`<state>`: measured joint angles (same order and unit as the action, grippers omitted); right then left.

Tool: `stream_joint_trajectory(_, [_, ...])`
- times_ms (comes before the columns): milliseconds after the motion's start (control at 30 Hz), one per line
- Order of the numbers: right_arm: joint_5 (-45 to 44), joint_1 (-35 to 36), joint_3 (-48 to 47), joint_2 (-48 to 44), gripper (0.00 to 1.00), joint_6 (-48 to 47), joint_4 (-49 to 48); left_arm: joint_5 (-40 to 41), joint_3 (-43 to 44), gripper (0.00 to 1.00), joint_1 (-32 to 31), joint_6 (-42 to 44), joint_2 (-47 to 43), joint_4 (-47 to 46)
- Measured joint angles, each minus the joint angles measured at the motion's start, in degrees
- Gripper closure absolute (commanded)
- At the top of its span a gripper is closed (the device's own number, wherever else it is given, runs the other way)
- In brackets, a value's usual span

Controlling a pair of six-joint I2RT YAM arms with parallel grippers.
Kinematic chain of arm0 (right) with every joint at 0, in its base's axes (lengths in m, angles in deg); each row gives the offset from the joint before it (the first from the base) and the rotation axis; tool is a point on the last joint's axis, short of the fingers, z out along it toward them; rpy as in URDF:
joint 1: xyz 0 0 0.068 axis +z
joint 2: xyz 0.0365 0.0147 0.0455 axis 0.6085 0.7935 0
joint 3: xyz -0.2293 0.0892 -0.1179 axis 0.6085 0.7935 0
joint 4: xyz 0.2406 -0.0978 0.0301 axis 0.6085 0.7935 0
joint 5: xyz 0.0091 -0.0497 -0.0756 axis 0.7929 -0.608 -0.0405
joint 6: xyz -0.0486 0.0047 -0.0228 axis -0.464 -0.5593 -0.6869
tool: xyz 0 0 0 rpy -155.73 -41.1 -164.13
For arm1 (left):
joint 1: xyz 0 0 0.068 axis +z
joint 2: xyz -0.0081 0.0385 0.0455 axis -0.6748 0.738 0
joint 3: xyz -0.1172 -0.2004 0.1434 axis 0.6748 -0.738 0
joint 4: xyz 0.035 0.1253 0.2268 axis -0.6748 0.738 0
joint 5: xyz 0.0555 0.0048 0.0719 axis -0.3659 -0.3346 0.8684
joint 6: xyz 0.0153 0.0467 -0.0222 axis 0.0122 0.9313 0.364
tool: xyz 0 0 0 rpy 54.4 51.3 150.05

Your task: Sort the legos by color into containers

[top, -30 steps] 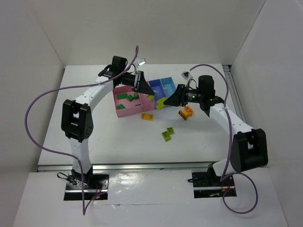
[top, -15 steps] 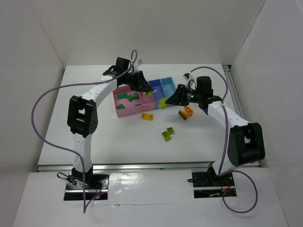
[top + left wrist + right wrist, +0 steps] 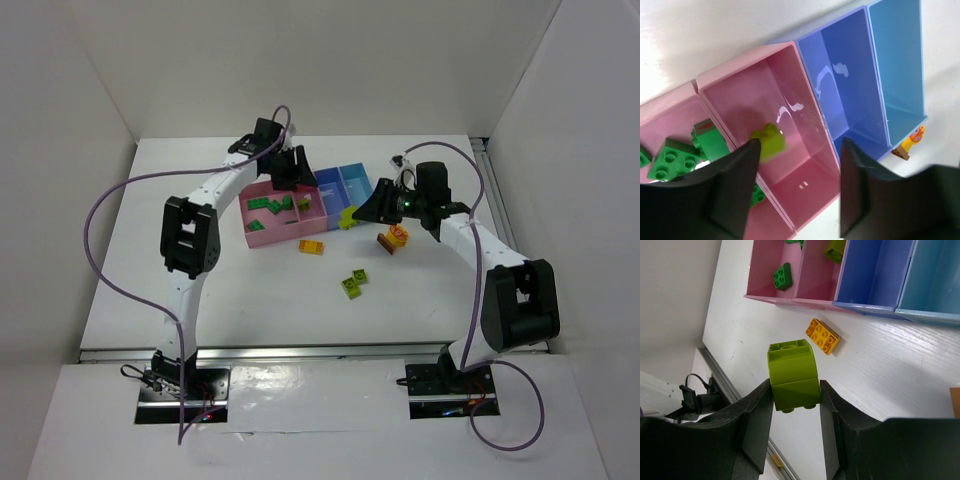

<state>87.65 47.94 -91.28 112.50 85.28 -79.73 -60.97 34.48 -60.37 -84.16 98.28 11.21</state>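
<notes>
Your left end effector (image 3: 800, 150) is spread wide with nothing in it, over the narrow pink bin (image 3: 740, 95). A lime-green brick (image 3: 769, 140) lies inside. Your right end effector (image 3: 795, 390) is squeezing a second lime-green brick (image 3: 790, 367) near the bins.

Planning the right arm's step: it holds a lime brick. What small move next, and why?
Probably carry the lime brick in the right gripper over the pink bin beside the violet-blue one before opening. Another lime piece already lies there, dark green bricks sit in the other pink bin, and the held brick seems short of the bins.
</notes>
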Motion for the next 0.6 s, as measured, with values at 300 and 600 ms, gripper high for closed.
stream_joint_trajectory(300, [1.8, 0.0, 0.0, 0.0, 0.83, -0.9, 0.1, -10.6, -5.2, 0.31, 0.2, 4.3, -4.3, -1.1])
stream_joint_trajectory(600, [10.9, 0.0, 0.0, 0.0, 0.83, -2.4, -0.1, -48.1, -12.1, 0.18, -0.3, 10.0, -8.4, -8.5])
